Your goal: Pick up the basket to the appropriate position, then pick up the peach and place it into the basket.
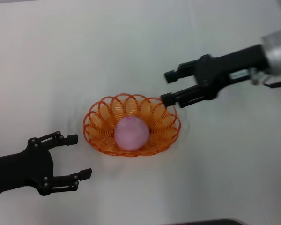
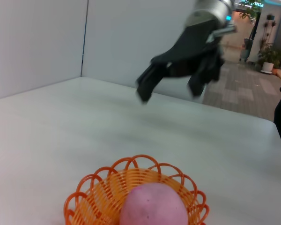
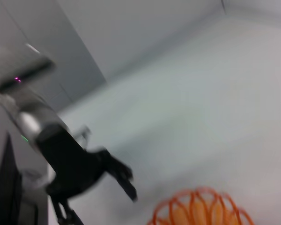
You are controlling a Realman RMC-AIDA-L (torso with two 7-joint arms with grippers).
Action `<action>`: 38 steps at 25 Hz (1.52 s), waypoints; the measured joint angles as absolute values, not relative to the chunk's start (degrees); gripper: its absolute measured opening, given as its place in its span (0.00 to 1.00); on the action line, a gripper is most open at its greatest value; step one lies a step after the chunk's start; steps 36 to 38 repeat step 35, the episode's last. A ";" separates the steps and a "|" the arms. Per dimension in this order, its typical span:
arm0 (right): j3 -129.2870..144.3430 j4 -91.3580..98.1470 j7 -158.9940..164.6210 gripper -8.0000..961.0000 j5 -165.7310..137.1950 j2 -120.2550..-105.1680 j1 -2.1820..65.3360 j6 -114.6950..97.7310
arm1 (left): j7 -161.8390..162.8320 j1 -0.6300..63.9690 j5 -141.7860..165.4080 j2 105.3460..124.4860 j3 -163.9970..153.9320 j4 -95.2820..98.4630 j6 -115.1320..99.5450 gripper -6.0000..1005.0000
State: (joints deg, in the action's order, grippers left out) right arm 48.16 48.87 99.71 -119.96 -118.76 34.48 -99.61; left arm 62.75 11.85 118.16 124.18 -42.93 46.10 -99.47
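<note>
The orange wire basket (image 1: 96, 123) sits on the white table near the middle. The pink peach (image 1: 131, 133) lies inside it. My right gripper (image 1: 167, 87) is open and empty, raised just beyond the basket's far right rim. My left gripper (image 1: 77, 157) is open and empty, low at the near left, a short way from the basket. The left wrist view shows the basket (image 2: 91, 192) with the peach (image 2: 153, 206) in it, and the right gripper (image 2: 171, 91) hovering beyond. The right wrist view shows the basket's rim (image 3: 196, 208) and the left gripper (image 3: 110, 180) farther off.
The white table (image 1: 61, 56) spreads all round the basket. In the left wrist view grey walls (image 2: 37, 42) stand behind the table and a room with plants (image 2: 267, 56) opens beyond its far side.
</note>
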 joint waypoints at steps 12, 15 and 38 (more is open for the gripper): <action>38.17 41.07 67.62 0.88 -112.32 -119.06 18.18 -100.82 | 62.76 11.87 118.11 124.19 -42.36 45.79 -99.78 0.87; 37.90 37.53 62.45 0.88 -113.58 -118.95 16.43 -97.72 | 62.82 11.87 118.11 124.19 -42.36 45.47 -99.83 0.87; 38.68 32.65 56.49 0.88 -117.69 -119.36 15.70 -93.60 | 62.53 11.73 118.50 124.10 -42.18 44.28 -97.60 0.87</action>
